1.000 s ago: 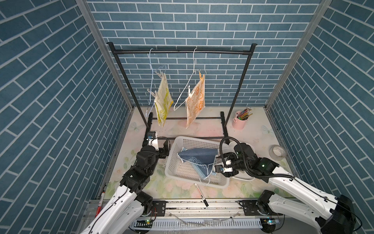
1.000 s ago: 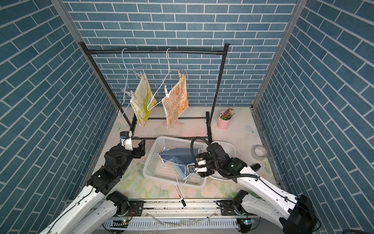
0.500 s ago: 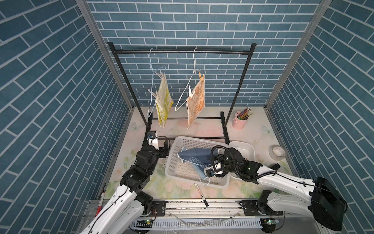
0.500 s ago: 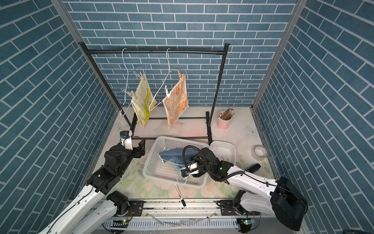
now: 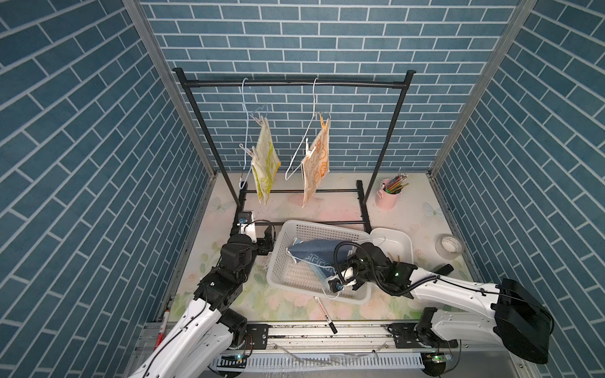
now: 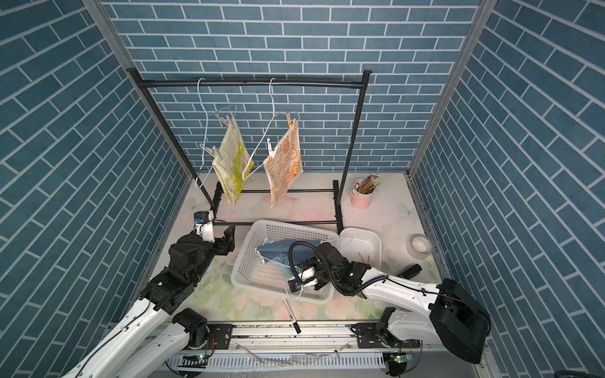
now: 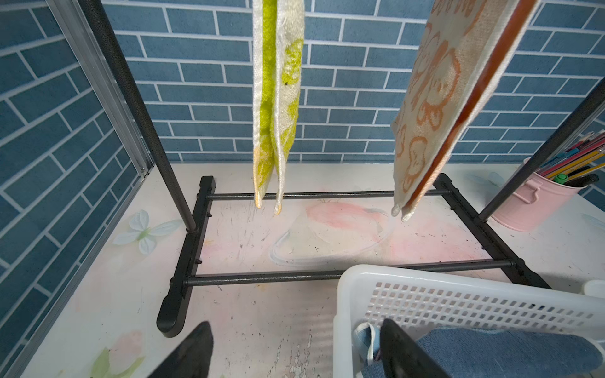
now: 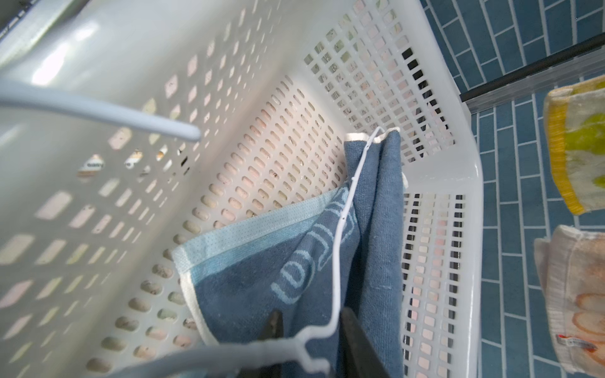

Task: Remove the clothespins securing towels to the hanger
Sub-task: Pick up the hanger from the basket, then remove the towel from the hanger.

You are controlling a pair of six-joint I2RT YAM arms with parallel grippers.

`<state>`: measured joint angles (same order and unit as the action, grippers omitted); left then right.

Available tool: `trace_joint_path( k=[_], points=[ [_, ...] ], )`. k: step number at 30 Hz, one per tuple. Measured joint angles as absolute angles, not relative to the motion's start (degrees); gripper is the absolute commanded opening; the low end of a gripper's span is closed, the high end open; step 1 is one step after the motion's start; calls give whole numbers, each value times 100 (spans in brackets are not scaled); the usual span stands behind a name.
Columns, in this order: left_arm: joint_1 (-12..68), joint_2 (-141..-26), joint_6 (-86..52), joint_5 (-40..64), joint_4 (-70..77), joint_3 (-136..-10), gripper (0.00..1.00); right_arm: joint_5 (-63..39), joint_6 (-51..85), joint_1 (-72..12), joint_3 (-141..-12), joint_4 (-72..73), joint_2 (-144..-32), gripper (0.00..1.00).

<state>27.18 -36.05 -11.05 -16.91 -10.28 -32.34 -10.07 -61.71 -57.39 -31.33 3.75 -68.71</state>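
**Two towels hanging pinned, one lying in the basket**

The black rack (image 5: 288, 84) is standing at the back of the table (image 5: 409, 209), with the white basket (image 5: 276, 261) sitting in front of it. The yellow towel (image 5: 265, 160) and orange towel (image 5: 316, 160) are hanging on wire hangers (image 5: 296, 153), while the blue towel (image 5: 314, 250) is lying in the basket. The right gripper (image 8: 311, 330) is reaching into the basket, its jaws standing narrowly apart around the blue towel's hanger (image 8: 340, 229); whether they are pinching it I cannot tell. The left gripper (image 7: 296, 327) is hovering just beside the basket, jaws wide, holding nothing. Clothespins (image 5: 247, 151) are clipping both hanging towels to their hangers
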Motion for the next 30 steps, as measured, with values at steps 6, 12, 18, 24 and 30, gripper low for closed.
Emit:
trace_joint_path(
  k=[6,12,18,24,30],
  points=[
    [2718,-3590,-1103,-1693,-1076,-3234,81,-862,-6097,-5795,-3175,731,-6847,3],
    [2718,-3457,-1041,-1737,-1216,-3271,81,-718,-5621,-5798,-3365,751,-6611,0],
    [2718,-3205,-963,-1776,-1481,-3454,81,-502,-4403,-5798,-3979,91,-6372,0],
    [2718,-3072,-1131,-1542,-1741,-3489,76,-169,-2882,-5776,-5026,-735,-6263,0],
    [2711,-3393,-1533,-812,-1774,-3435,69,-132,-1793,-5588,-5662,-1389,-6265,0]
  ],
)
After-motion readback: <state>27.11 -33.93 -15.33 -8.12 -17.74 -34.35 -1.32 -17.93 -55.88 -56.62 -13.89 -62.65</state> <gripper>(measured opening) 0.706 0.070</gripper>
